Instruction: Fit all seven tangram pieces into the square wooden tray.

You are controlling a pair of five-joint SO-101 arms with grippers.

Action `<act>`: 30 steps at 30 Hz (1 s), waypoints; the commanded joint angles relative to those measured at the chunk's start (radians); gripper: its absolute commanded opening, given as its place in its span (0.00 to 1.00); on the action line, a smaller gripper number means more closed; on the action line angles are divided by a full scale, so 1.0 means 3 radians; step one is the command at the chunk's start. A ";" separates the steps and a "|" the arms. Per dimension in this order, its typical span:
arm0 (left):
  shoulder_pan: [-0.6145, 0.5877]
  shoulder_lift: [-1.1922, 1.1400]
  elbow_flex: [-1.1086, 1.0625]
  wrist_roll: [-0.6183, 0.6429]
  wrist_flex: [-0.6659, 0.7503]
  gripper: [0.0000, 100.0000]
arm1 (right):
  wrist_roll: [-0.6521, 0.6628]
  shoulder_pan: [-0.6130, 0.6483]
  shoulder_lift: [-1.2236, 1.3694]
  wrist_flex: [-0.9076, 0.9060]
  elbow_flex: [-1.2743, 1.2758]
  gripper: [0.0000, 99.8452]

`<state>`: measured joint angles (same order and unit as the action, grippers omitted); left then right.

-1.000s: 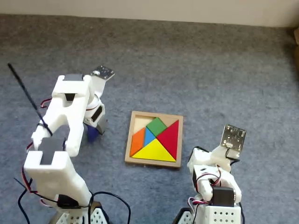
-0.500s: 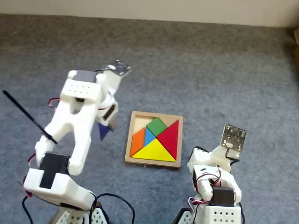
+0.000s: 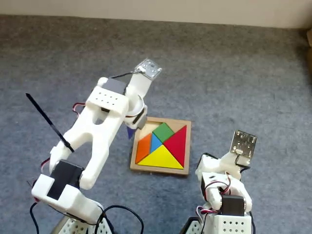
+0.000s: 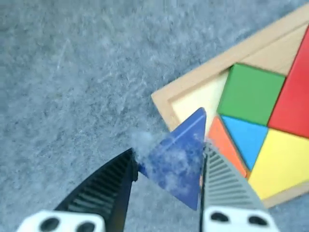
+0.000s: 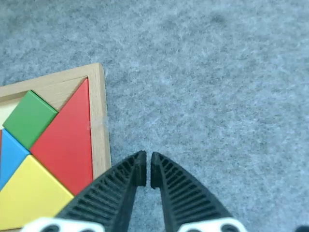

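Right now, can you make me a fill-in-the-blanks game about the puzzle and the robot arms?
The triangle in the left gripper is dark ____.
The square piece in the tray is ____.
The right gripper is ____, with nothing in it.
Missing words: blue; green; shut.

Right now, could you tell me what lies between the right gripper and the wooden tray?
Only bare grey carpet lies between the right gripper and the wooden tray, seen in the right wrist view.
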<state>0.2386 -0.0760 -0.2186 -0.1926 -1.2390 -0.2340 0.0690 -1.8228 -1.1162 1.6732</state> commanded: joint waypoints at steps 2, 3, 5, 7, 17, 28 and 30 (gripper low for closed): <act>0.0100 -0.0105 -0.0090 0.0292 0.0532 0.15 | -0.0020 -0.0049 -0.0043 0.0008 0.0468 0.03; 0.0100 -0.0156 -0.0090 0.0312 0.0583 0.15 | -0.0020 -0.0049 -0.0043 0.0008 0.0468 0.03; 0.0100 -0.0228 -0.0090 0.0363 0.0639 0.15 | -0.0020 -0.0049 -0.0043 0.0008 0.0468 0.03; 0.0100 -0.0253 -0.0084 0.0430 0.0665 0.15 | -0.0020 -0.0049 -0.0043 0.0008 0.0468 0.03; 0.0105 -0.0233 -0.0110 0.0501 0.0639 0.32 | -0.0020 -0.0049 -0.0043 0.0008 0.0468 0.03; -0.0013 -0.0125 -0.0105 0.0711 0.0644 0.32 | -0.0020 -0.0049 -0.0043 0.0008 0.0468 0.03; -0.0084 -0.0003 -0.0130 0.0716 0.0639 0.32 | -0.0020 -0.0049 -0.0043 0.0008 0.0468 0.03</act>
<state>0.2524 -0.1603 -0.2601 0.0054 -1.0549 -0.2340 0.0690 -1.8228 -1.1162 1.6732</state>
